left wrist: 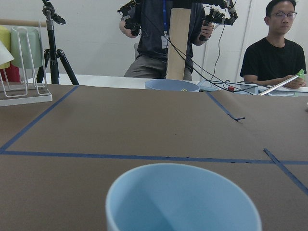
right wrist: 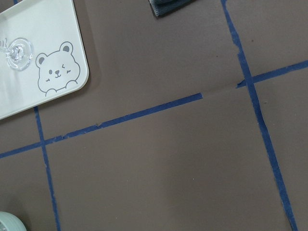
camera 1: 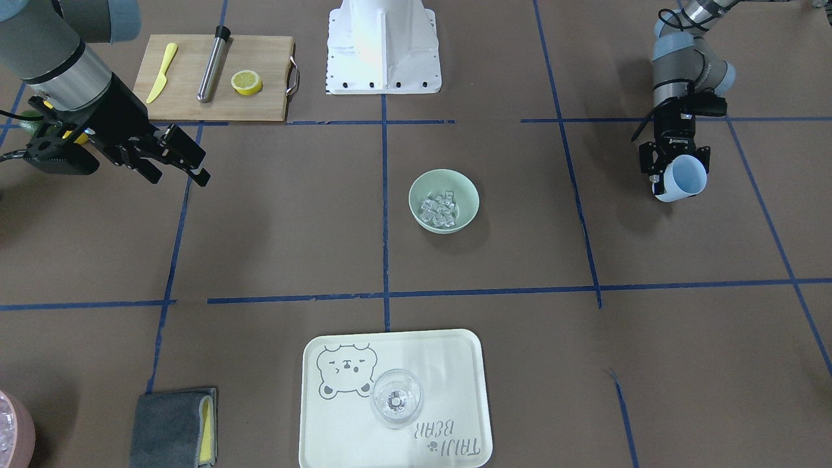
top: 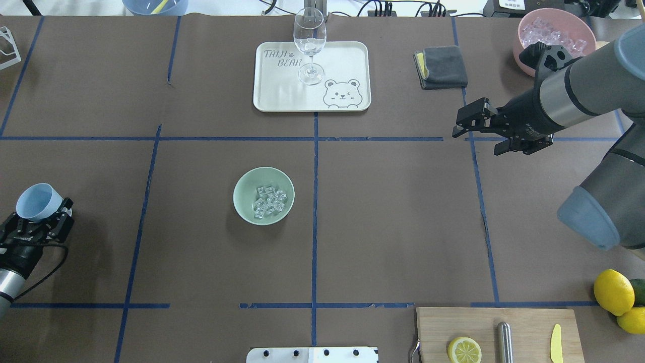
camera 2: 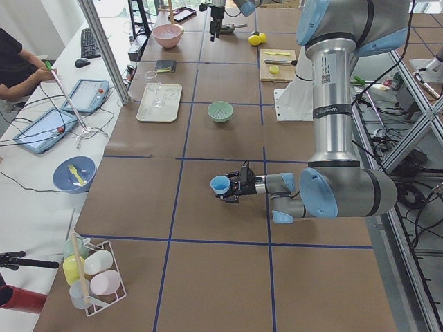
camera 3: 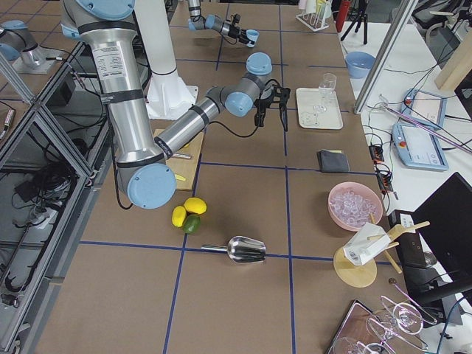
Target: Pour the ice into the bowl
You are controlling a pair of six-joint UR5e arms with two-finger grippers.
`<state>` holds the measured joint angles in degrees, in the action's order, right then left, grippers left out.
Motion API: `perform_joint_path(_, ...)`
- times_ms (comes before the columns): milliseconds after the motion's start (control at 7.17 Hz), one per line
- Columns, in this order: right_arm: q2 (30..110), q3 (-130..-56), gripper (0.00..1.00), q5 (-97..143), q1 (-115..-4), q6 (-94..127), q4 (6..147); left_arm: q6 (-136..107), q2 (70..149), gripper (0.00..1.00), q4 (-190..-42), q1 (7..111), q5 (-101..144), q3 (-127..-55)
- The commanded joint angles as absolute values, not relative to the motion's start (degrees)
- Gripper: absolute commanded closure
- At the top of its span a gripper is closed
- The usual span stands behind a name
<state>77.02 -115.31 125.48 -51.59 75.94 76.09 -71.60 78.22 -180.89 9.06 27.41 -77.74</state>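
Observation:
The pale mint-green bowl [top: 241, 197] stands near the table's middle, also seen in the front view [camera 1: 422, 187]. It holds several clear ice cubes [top: 269, 200] [camera 1: 441, 208]. My left gripper [top: 40, 210] [camera 1: 679, 179] is shut on a light blue cup [top: 36, 200] [camera 1: 688, 174], well off to the bowl's left. The cup [left wrist: 183, 199] looks empty in the left wrist view. My right gripper [top: 478, 136] [camera 1: 181, 174] is open and empty, held above the table far to the bowl's right.
A cream bear tray [top: 347, 55] with a wine glass [top: 309, 38] lies beyond the bowl. A grey cloth [top: 443, 65] and a pink bowl of ice [top: 554, 35] are at the far right. A cutting board [top: 524, 322] with a lemon half [top: 464, 349] is near right.

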Motion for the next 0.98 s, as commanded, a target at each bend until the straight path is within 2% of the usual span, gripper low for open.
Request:
perform_joint_path(0, 77.0, -115.4, 0.0, 125.5, -51.6, 76.0, 76.2, -71.6, 78.3, 0.8, -180.9, 9.1, 27.4, -77.6)
perform_joint_path(279, 77.0, -115.3, 0.0, 125.5, -51.6, 76.0, 76.3, -71.6, 78.3, 0.68, -180.9, 9.1, 27.3, -77.3)
perform_joint_path(418, 77.0, -115.2, 0.0, 125.5, -51.5, 75.9, 76.3, -71.5, 78.3, 0.58, -180.9, 9.1, 27.3, -77.2)
perform_joint_path(697, 76.9, -115.2, 0.0, 125.5, -51.5, 76.0, 76.3, -71.1, 78.3, 0.03, -180.9, 9.1, 27.3, -77.2)
perform_joint_path(836, 76.9, -115.2, 0.0, 125.5, -51.5, 76.0, 76.3, -71.0, 78.3, 0.0, -180.9, 9.1, 27.4, -77.3)
